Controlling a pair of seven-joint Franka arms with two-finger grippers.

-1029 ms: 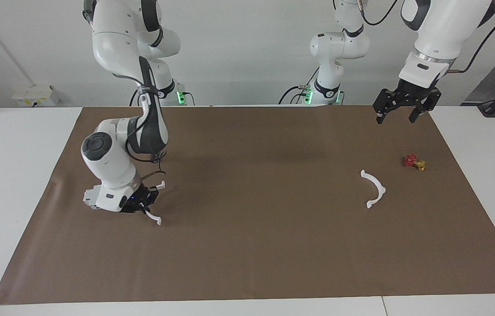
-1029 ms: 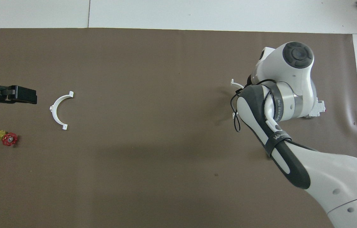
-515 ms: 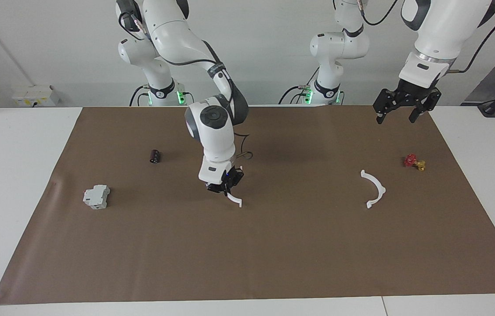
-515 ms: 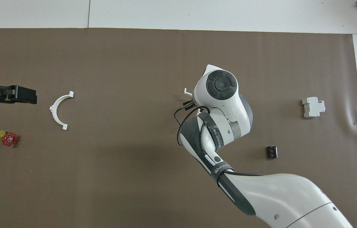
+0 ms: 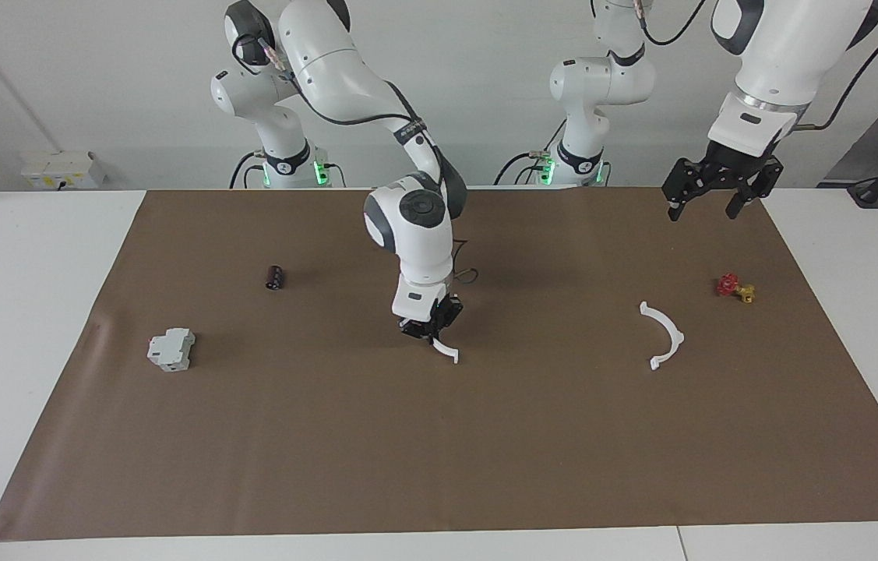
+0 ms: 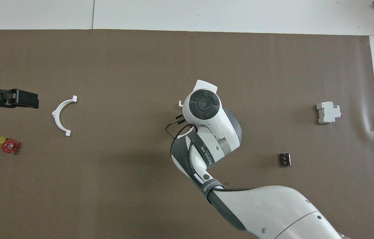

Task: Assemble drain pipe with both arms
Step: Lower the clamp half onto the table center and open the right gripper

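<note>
**While the right arm carries one half-ring, the second half-ring lies on the mat**

Seen from the facing view, the right gripper (image 5: 431, 327) hangs over the middle of the brown mat (image 5: 329, 467), and its fingers are closed on one white half-ring (image 5: 446, 351) of the drain pipe. This held half-ring sticks out below the gripper, and I cannot tell if its low end touches the mat. The other half-ring (image 5: 664, 335) lies flat on the mat toward the left arm's end of the table, well apart from the held one. A small red-and-yellow valve (image 5: 735, 289) lies near it, a little nearer to the robots. The left gripper (image 5: 707, 206) hangs in the air over the mat's edge at the left arm's end, with its fingers spread apart and nothing between them. Toward the right arm's end of the table lie a grey-white box (image 5: 171, 350) and a small dark cylinder (image 5: 274, 277), which is nearer to the robots than the box.

Seen from the overhead view, the right arm (image 6: 206, 132) covers its own gripper, and only the two ends of the held half-ring (image 6: 181, 104) show beside the arm's wrist. The free half-ring (image 6: 61, 114) lies with its open side turned toward the right arm's end of the table. The left gripper (image 6: 24, 99) shows at the picture's edge, near the free half-ring. The valve (image 6: 7, 145) is nearer to the robots than this half-ring. The box (image 6: 328, 112) and the cylinder (image 6: 285, 159) lie apart on the mat.
</note>
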